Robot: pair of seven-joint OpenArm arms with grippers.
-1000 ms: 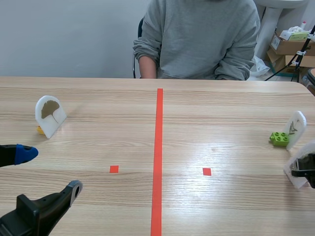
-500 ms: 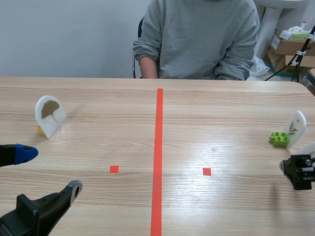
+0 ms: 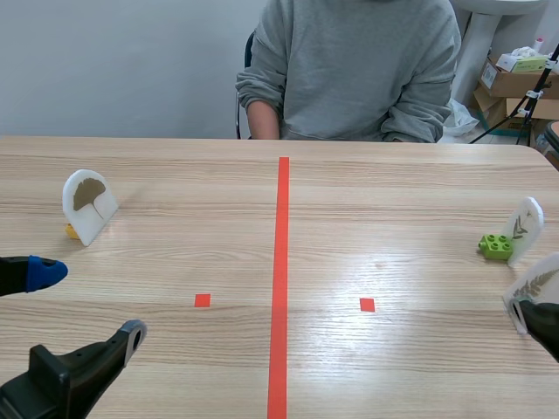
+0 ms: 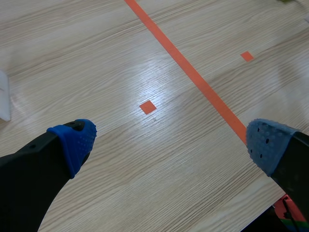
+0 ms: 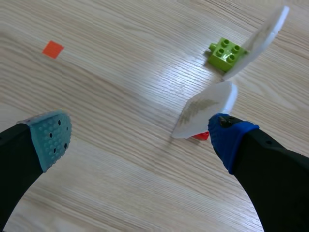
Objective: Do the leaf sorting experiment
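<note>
Pale wooden counter (image 3: 393, 227): carrying everything.
Left hand (image 4: 171, 147): hanging spread, holding nothing.
Right hand (image 5: 139, 137): likewise spread, one pad (image 5: 227, 133) sitting just beside the white rounded plastic card bearing a fern-like leaf (image 5: 205, 108), which is leaning at the counter's right edge. Card is likely handling light, stiff, slick and tippy; pinching its flat faces is looking safest.
Small red base (image 5: 200, 136): mostly hiding behind card and finger.

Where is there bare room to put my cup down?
The whole middle is bare, both sides of the red tape line, between the fan-leaf card and the green block. The right edge is crowded: two leaf cards, that block.
</note>
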